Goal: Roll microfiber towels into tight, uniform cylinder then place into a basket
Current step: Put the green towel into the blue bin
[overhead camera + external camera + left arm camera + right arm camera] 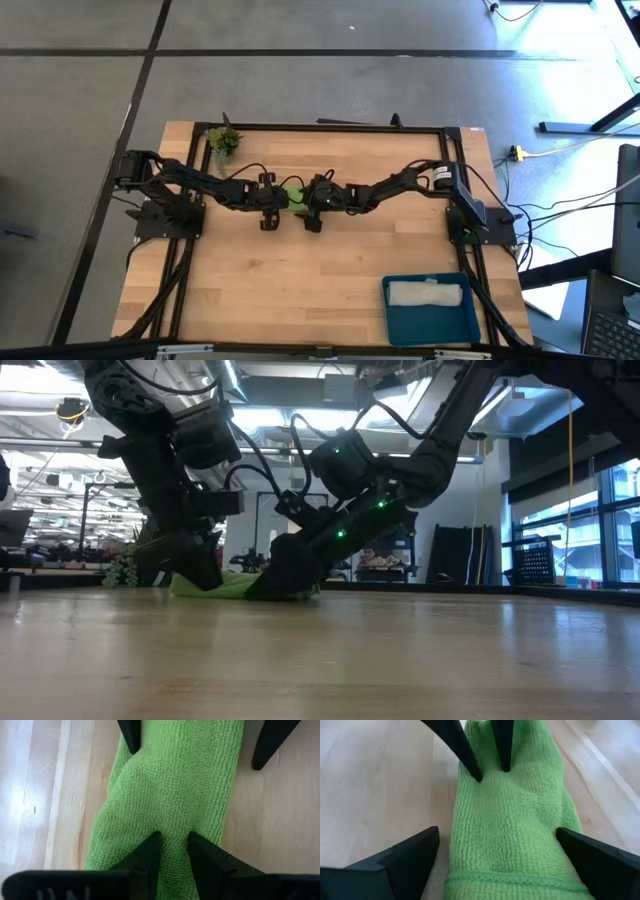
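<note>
Basket (432, 322) with white towel (427, 293) nearest; both end effectors at green towel (292, 196), left (268, 207) nipping, right (312, 207) wide, plant sprig (223, 141) beyond.

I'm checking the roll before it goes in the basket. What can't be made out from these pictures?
- High view: most of the green towel lies under the left gripper and right gripper.
- Low view: the arms block its ends.
- Wrist views: its far edges are cut off, so tightness is unclear.
- White towel in the basket: too small to judge.

No readable text, label, brand, number or sign shows in any view
</note>
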